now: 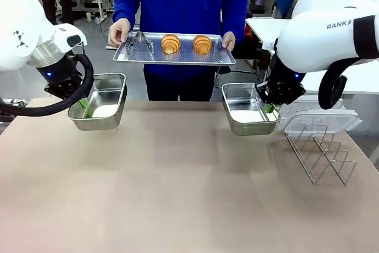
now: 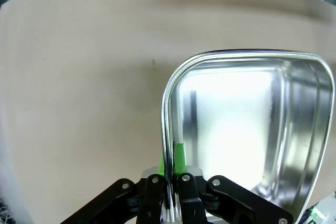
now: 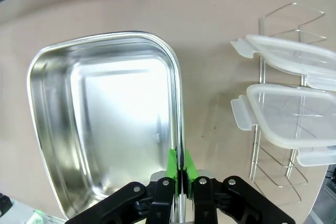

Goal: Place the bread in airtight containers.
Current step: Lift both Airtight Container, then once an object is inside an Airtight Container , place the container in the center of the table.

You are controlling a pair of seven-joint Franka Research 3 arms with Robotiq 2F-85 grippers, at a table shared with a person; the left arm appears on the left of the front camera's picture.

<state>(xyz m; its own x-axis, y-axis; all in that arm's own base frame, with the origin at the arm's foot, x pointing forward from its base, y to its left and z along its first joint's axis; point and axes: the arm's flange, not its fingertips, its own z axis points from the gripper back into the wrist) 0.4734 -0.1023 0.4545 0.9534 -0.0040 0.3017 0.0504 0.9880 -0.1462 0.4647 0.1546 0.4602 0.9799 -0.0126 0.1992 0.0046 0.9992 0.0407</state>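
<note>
At the far left edge of the tabletop (image 1: 177, 194), the left gripper (image 1: 84, 106) is clamped shut on the long rim of the left tin (image 1: 109, 77), one green pad inside the wall and one outside, as the left wrist view shows (image 2: 172, 153). That tin (image 2: 168, 93) is empty. Toward the far right edge, the right gripper (image 1: 269, 108) pinches the rim of the right tin (image 1: 237, 87) in the same way (image 3: 180, 162); this tin (image 3: 176, 77) is also empty. Just right of it, two clear lids (image 3: 291, 121) stand in a wire rack (image 1: 323, 152) near the right edge. Beyond the far edge, a person's hands (image 1: 118, 31) hold a perforated tray (image 1: 177, 61) level between the two tins. On it sit the left croissant (image 1: 170, 43) and the right croissant (image 1: 202, 44), side by side and apart, with metal tongs (image 1: 140, 42) to their left.
</note>
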